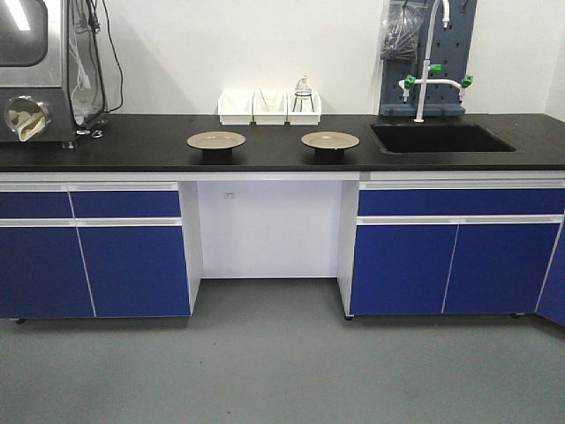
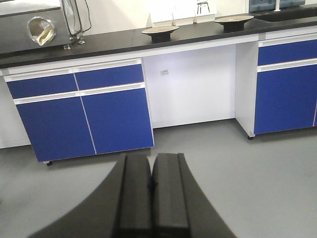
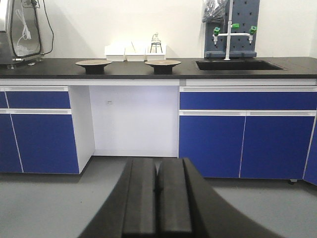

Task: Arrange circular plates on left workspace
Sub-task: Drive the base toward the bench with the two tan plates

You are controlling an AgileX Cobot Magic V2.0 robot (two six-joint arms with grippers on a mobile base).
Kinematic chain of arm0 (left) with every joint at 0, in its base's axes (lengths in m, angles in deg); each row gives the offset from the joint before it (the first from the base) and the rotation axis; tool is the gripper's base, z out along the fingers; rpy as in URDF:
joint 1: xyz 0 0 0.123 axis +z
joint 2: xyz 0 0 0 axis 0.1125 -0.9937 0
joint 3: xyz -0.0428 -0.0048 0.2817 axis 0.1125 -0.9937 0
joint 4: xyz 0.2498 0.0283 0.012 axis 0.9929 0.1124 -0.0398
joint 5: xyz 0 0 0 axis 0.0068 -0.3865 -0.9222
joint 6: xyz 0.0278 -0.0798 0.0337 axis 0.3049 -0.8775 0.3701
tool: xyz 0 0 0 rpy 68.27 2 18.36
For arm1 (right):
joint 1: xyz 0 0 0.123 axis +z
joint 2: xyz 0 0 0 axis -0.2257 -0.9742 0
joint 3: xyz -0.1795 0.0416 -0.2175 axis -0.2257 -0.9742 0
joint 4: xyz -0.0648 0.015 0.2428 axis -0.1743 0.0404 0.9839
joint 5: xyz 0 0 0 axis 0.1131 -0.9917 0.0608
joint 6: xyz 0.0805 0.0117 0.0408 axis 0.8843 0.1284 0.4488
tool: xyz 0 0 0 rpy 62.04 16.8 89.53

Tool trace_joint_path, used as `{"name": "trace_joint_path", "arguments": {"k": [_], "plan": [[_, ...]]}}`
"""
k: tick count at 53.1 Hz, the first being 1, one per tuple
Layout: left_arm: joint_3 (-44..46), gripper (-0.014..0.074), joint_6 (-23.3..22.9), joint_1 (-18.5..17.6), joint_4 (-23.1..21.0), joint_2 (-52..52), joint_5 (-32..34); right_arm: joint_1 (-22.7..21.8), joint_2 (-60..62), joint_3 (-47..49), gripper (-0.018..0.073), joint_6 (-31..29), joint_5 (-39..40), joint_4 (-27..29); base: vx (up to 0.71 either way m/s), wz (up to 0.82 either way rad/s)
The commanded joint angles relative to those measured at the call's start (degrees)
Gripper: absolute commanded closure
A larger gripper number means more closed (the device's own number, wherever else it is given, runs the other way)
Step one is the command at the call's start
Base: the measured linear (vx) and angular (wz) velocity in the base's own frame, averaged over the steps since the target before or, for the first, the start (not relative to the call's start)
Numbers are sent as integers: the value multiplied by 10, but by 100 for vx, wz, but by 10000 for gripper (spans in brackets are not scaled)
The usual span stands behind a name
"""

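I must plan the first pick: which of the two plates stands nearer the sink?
The right-hand plate, the one next to the sink; the left-hand plate stands farther off, toward the steel machine.

beige left plate (image 1: 216, 140) and right plate (image 1: 330, 140) rest level, apart, on black countertop (image 1: 132, 146).

The black bench (image 1: 132, 146), white along its front edge, carries two round beige plates near the middle, well apart: the left plate (image 1: 216, 140) and the right plate (image 1: 330, 140). Three white bins (image 1: 269, 108) sit behind them by the wall, and a steel machine (image 1: 40, 71) stands far left.
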Motion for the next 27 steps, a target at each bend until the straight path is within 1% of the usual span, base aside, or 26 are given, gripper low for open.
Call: {"name": "trace_joint_path", "arguments": {"k": [1, 27], "plan": [[-12, 594, 0, -4, -1, 9, 48, -2, 8, -13, 561, -1, 46, -7, 0, 0], [-12, 594, 0, -4, -1, 9, 48, -2, 8, -13, 561, -1, 46, -7, 0, 0]]}}
